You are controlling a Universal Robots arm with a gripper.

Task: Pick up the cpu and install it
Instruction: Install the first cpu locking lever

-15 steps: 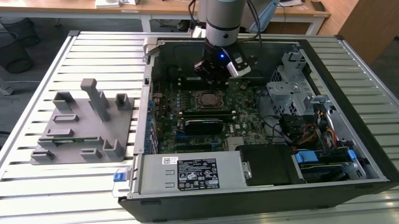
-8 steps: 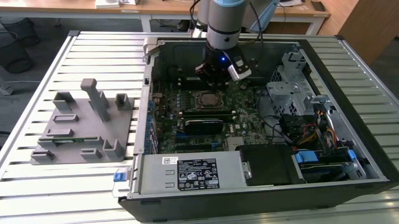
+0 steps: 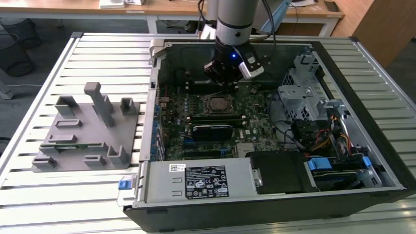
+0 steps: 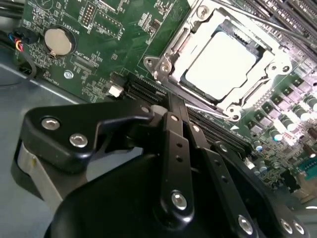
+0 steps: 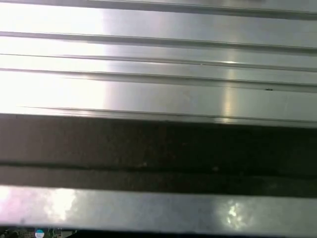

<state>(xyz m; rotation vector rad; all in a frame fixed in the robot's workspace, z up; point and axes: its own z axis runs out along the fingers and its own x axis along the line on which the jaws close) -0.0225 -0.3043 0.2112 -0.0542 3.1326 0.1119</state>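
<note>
Silver-topped cpu sits in its socket, upper right of the second wrist view.
Thin, stiff, fragile underneath: grip the edges. Gripper fingers together, empty.

Pale matt metal cpu, glossy black hand

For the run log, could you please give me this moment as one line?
stage: cpu seated in motherboard socket | gripper: above board beside socket, holding nothing | fixture: outside computer case
</note>
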